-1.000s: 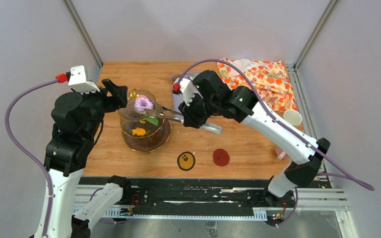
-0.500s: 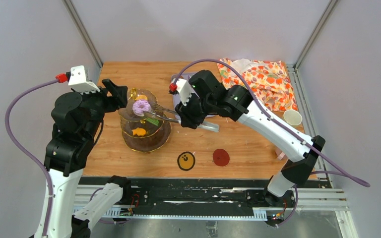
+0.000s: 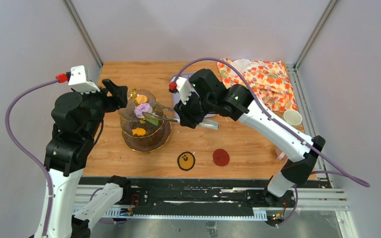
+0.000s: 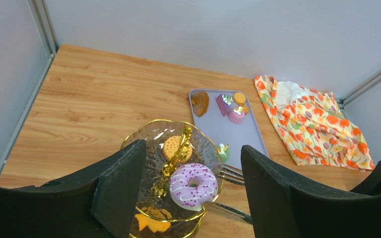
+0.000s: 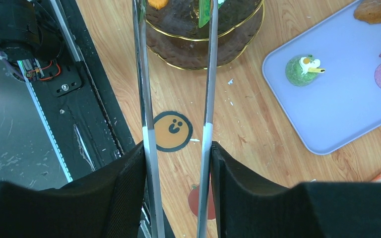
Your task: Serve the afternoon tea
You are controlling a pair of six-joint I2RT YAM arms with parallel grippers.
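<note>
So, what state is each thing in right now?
Stand, upright, sweets on its tiers.
Donut, lying on its top tier.
Tongs, held, arms apart.
Right gripper, closed on the tongs.
Left gripper, open and empty.
Tray, flat, several sweets on it.
Cloth, crumpled.

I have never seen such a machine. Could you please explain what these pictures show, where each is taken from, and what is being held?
These are two robot arms at a table. One picture looks down from above; the other two come from a camera on each wrist. The right gripper holds tongs, their tips beside a purple donut on top of a glass stand. The left gripper is open and empty near the stand. A tray with more toy pastries, a flowered cloth and a cup are there too.
</note>
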